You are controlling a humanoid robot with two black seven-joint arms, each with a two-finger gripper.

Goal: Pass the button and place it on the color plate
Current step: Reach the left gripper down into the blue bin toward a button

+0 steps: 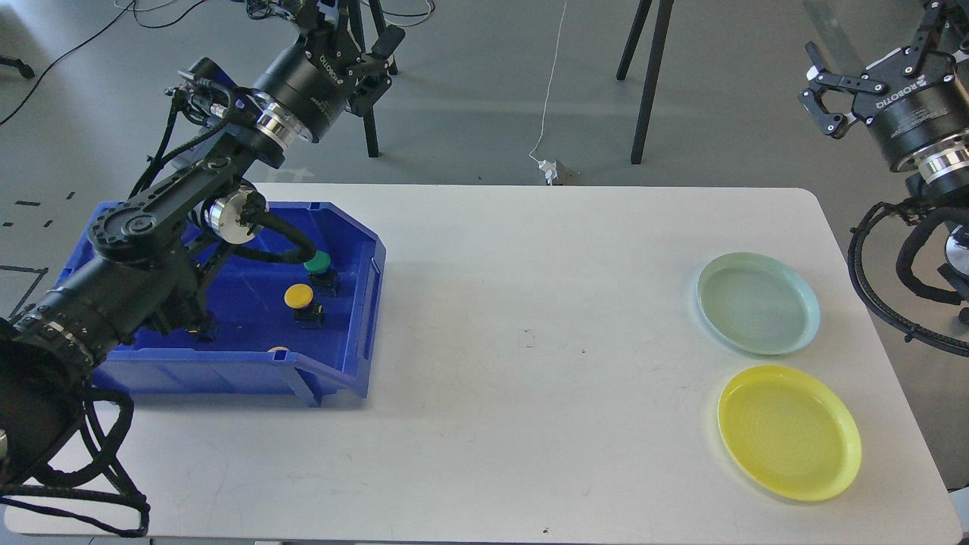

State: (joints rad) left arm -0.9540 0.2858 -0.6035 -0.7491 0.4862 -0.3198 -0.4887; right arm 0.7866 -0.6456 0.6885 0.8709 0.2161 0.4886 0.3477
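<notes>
A blue bin (227, 375) sits on the left of the white table (530, 341). In it stand a green button (317, 263) and a yellow button (298, 295), each on a black base. The bin's front wall half hides another yellow button (278, 350). My left gripper (384, 66) is raised above and behind the bin, open and holding nothing. High at the far right, off the table's edge, my right gripper (816, 89) is also open and empty. A pale green plate (757, 303) and a yellow plate (789, 431) lie on the right side.
My left arm's links and cables cross over the back and left part of the bin, hiding some of its floor. Black stand legs (643, 83) and a white cable are on the floor behind the table.
</notes>
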